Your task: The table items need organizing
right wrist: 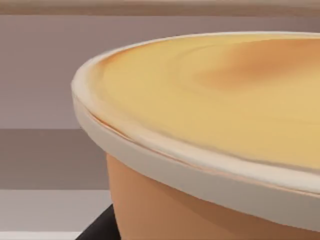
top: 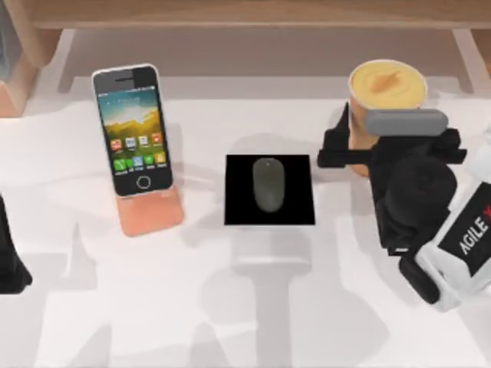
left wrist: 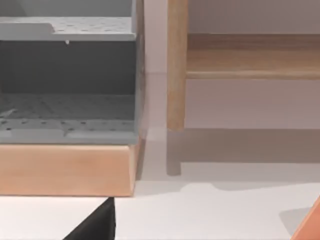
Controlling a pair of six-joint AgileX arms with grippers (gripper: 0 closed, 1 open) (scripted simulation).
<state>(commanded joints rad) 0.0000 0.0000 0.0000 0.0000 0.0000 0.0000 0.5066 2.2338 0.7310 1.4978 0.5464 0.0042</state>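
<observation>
The orange cup (top: 387, 86) of yellow drink stands at the table's (top: 230, 307) back right. My right gripper (top: 359, 147) is shut on its wall, one dark finger (top: 337, 136) pressed to the cup's left side. Close up, the cup (right wrist: 200, 125) has a dark finger (right wrist: 97, 229) against its wall. The dark grey mouse (top: 269, 184) lies on a black square pad (top: 295, 211) at the centre. The smartphone (top: 132, 126) leans on a salmon-pink stand (top: 152, 215) at the left. My left gripper (top: 9, 264) is parked at the left edge.
A wooden shelf frame (top: 253, 15) runs along the back, with one leg (left wrist: 176, 75) coming down to the table. A grey perforated bin (left wrist: 65, 100) on a wooden base (left wrist: 65, 170) stands at the back left corner.
</observation>
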